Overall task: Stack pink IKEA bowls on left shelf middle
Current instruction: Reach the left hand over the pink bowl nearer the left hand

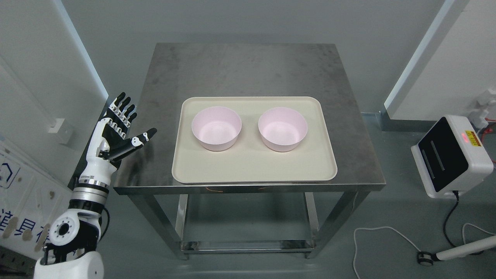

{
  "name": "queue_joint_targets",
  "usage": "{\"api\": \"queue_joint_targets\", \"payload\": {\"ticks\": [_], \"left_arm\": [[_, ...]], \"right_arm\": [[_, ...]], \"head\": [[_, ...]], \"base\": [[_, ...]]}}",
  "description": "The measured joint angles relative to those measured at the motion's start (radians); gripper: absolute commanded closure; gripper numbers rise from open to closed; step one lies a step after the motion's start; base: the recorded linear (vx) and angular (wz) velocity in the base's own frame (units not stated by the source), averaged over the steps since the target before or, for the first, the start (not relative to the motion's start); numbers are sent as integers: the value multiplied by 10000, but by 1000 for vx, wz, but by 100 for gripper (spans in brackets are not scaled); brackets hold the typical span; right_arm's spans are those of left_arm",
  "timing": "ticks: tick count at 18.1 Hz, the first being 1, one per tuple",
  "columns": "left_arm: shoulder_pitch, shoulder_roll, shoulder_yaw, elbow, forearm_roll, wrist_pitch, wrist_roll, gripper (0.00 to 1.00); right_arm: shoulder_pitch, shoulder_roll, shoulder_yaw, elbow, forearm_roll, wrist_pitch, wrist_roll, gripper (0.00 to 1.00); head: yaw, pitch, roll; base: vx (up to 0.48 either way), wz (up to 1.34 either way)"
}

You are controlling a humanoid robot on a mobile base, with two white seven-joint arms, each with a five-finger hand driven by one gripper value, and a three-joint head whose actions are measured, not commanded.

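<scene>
Grey-walled room, steel table (248, 69) in the middle, beige tray (254, 170) toward its near edge carrying two pink bowls side by side and apart: left bowl (216, 128), right bowl (282, 129), both upright and empty. Left hand (118, 130) raised off the table's left edge, well apart from the tray, fingers spread, thumb out, holding nothing; right arm out of sight. Probably light, stiff, smooth plastic, apt to slide, so best pinched over the rim, thumb inside the wall.
</scene>
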Motion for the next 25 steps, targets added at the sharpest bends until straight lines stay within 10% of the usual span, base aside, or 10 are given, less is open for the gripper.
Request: {"api": "queue_joint_targets", "payload": {"ticks": [14, 25], "left_arm": [[-1416, -12, -990, 542, -1901, -473, -1136, 6], [-3910, 619, -2685, 1990, -4486, 1796, -3039, 21]], "right_arm": [[0, 0, 0, 0, 0, 0, -3, 0], [0, 0, 0, 0, 0, 0, -4, 0]], "head": [[0, 0, 0], [0, 0, 0]], "base": [[0, 0], [0, 0]]}}
